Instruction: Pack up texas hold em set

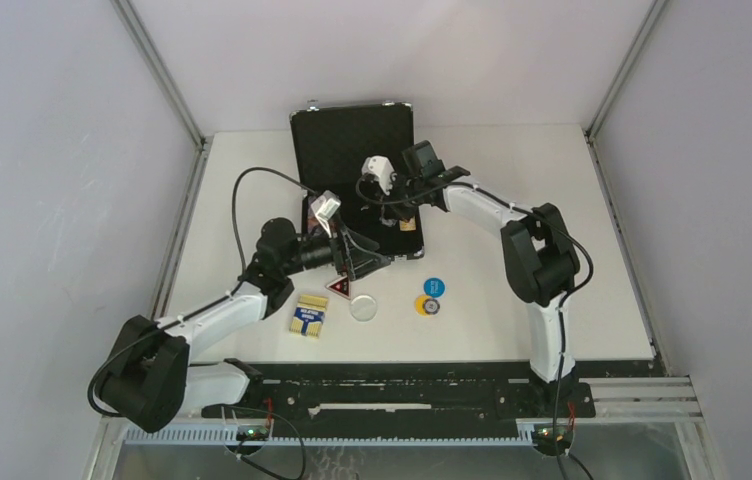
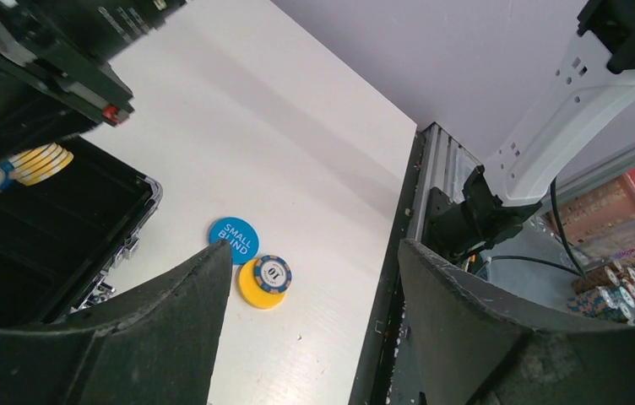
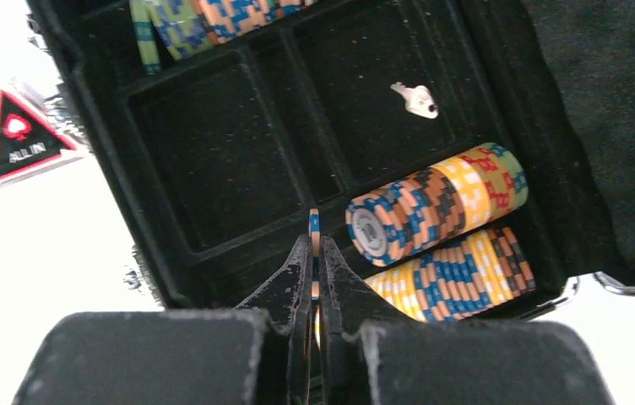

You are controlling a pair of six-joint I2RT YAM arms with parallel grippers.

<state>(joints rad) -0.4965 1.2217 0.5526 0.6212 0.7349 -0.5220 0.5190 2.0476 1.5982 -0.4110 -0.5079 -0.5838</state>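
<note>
The black briefcase [image 1: 352, 140] lies open at the table's middle back, its tray [image 3: 204, 160] holding rows of multicoloured poker chips [image 3: 432, 202]. My right gripper [image 3: 314, 245] is shut on one blue-orange chip [image 3: 314, 221], held on edge above the tray beside the chip rows. My left gripper [image 2: 314, 278] is open and empty, over the case's front edge, left of the blue disc [image 2: 234, 240] and the yellow disc [image 2: 253, 294] with a chip [image 2: 273, 273] on it. The card box [image 1: 309, 316], triangular token [image 1: 340, 288] and white disc [image 1: 363, 306] lie in front of the case.
A small silver key [image 3: 415, 99] lies in a tray compartment. More chips [image 3: 213, 17] fill the tray's far row. The blue disc [image 1: 434, 287] and yellow disc [image 1: 427, 305] sit right of the white disc. The black rail [image 1: 402, 385] runs along the table's near edge.
</note>
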